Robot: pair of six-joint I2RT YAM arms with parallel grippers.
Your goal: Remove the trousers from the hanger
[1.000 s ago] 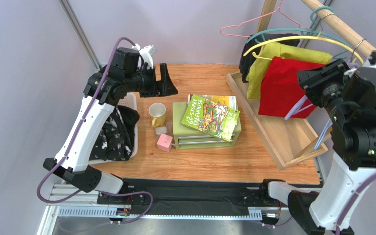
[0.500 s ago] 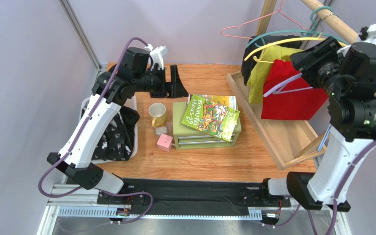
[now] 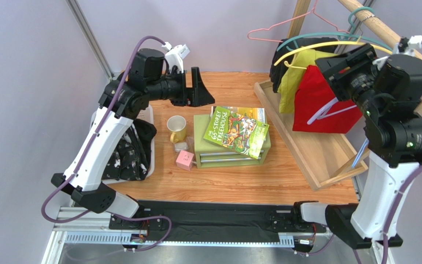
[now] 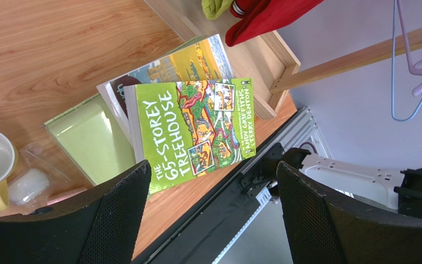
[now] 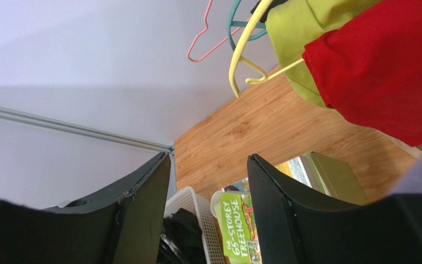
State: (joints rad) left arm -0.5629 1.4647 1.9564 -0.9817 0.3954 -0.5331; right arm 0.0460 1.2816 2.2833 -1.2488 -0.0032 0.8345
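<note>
Red trousers (image 3: 320,102) and yellow-green trousers (image 3: 291,77) hang at the right on a yellow hanger (image 3: 318,45). A dark garment (image 3: 278,59) hangs behind them on a teal hanger (image 3: 307,37). Black speckled trousers (image 3: 126,148) lie in the white basket (image 3: 151,118) at the left. My right gripper (image 3: 333,69) is open and empty, over the upper part of the red trousers, with a lavender hanger (image 3: 329,110) dangling below it. In the right wrist view the gripper (image 5: 207,165) sits below the red trousers (image 5: 384,71). My left gripper (image 3: 195,91) is open and empty above the table's back. Its wrist view (image 4: 212,176) faces the book.
A green box (image 3: 202,146) carrying a book (image 3: 235,132) stands mid-table, with a yellow mug (image 3: 177,129) and a pink block (image 3: 184,159) beside it. A wooden tray (image 3: 318,154) lies under the hanging clothes. A wooden rod (image 3: 386,30) carries the hangers, including an empty pink one (image 3: 274,33).
My left gripper has moved right, toward the table's middle. My right gripper has swung up and left to the red trousers, and the lavender hanger has moved with it.
</note>
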